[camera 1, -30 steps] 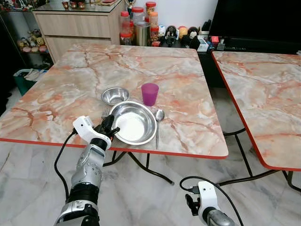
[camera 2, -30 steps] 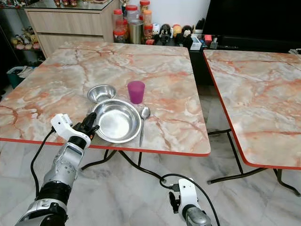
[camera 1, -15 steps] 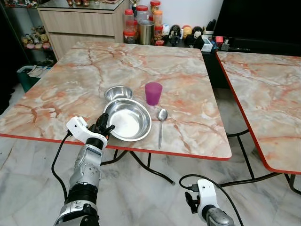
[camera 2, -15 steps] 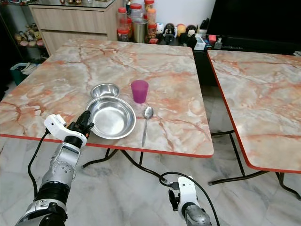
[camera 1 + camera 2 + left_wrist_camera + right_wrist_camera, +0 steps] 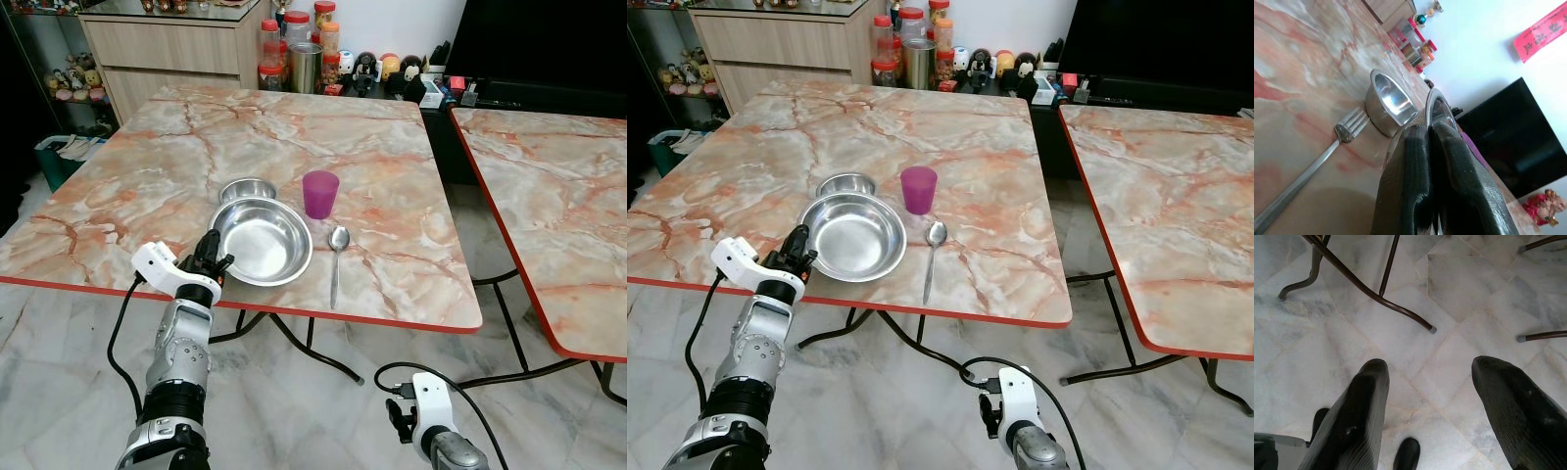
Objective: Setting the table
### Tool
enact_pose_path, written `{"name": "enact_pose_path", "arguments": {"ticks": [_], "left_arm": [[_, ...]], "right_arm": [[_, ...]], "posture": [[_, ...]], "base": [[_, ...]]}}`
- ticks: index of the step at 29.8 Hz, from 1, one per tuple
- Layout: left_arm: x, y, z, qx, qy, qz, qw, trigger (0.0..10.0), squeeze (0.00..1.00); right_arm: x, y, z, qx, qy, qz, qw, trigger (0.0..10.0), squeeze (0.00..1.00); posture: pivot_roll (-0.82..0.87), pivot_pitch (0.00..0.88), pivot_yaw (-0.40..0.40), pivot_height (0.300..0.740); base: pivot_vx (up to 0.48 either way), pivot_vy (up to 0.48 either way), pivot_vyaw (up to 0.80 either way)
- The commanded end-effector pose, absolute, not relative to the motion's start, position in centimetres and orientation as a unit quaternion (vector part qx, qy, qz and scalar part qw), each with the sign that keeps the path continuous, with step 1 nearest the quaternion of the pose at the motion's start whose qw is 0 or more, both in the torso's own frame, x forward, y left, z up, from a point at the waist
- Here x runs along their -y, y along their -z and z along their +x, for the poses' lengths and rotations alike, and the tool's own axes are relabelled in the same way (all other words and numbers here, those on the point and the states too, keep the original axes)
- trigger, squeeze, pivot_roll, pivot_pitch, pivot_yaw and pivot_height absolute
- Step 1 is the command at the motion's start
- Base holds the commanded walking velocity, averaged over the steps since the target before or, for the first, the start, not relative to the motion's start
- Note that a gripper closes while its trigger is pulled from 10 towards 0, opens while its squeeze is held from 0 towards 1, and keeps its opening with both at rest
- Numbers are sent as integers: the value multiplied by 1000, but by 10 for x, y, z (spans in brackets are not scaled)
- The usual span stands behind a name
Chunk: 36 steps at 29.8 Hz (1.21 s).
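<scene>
A wide steel plate (image 5: 262, 241) is held just above the marble table (image 5: 147, 176) near its front edge. My left gripper (image 5: 210, 257) is shut on the plate's near left rim (image 5: 1429, 105). A small steel bowl (image 5: 247, 188) sits just behind the plate, and the plate's far rim overlaps it. A purple cup (image 5: 320, 194) stands to the right of the bowl. A spoon (image 5: 335, 262) lies right of the plate, a gap apart. In the left wrist view a fork (image 5: 1312, 166) lies on the table beside the bowl. My right gripper (image 5: 1430, 396) hangs open above the floor.
A second marble table (image 5: 549, 196) stands to the right with a narrow gap between the two. Jars and a steel canister (image 5: 294, 54) line the back by a wooden cabinet (image 5: 167, 44). Curved metal table legs (image 5: 1366, 289) stand on the marble floor.
My left gripper has drawn the steel plate to the left, away from the spoon and up against the small bowl. The head camera has shifted slightly. The right arm has stayed put.
</scene>
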<state>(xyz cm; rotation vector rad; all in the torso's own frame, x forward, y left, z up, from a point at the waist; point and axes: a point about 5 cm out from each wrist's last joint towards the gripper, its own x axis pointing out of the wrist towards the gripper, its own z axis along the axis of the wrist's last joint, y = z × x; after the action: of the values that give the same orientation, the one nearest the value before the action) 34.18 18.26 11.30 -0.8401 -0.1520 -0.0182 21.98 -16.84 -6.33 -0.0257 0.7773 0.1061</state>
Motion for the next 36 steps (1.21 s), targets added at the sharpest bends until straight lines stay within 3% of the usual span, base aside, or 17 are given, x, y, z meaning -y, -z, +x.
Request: {"name": "enact_pose_path", "arguments": {"ticks": [1,9,36], "left_arm": [[-184,-132,347,111,14,-409,906,10000,0],[-192,-136,345,130,0,-422,897,10000,0],[-196,-140,342,143,-7,-425,894,10000,0]], "right_arm": [[172,62,221,-377,-44,-9,925,10000,0],[168,60,225,-370,-46,-2,928,10000,0],[169,61,223,-374,-47,-5,926,10000,0]], "posture": [[109,0,-76,740],[120,0,-80,740],[126,0,-79,740]], "base": [[0,0,0],[0,0,0],[0,-309,0]]}}
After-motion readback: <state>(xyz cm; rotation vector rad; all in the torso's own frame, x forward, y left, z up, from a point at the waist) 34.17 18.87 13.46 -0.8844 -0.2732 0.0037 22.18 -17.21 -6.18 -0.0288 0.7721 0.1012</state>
